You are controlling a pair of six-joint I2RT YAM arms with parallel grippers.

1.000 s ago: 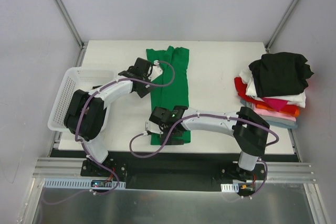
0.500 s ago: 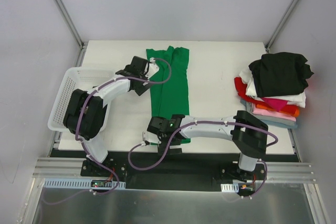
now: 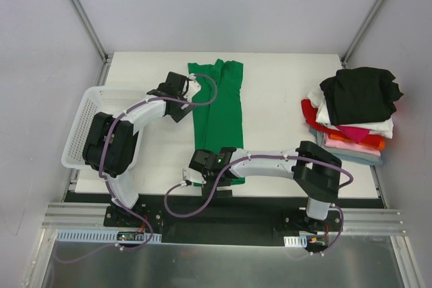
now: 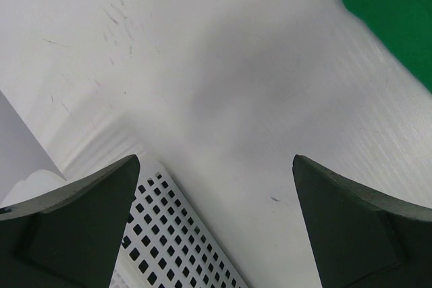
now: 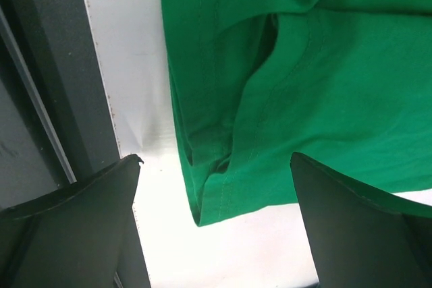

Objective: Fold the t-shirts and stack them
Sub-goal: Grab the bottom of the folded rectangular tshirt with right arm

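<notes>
Both claws gape empty, the right claw [image 5: 216,158] over the near hem corner of the green shirt [image 5: 337,85], the left claw [image 4: 216,160] above bare bench [image 4: 202,65] beside its far left edge, seemingly set to pinch that side and fold the strip lying mid-bench.

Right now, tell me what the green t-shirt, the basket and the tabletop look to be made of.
Green t-shirt: soft matte cloth, judging by stitched hems and limp folds. Basket: white plastic, probably; its wall is punched with even holes. Tabletop: hard white board, faintly scratched; exact material unclear.
</notes>
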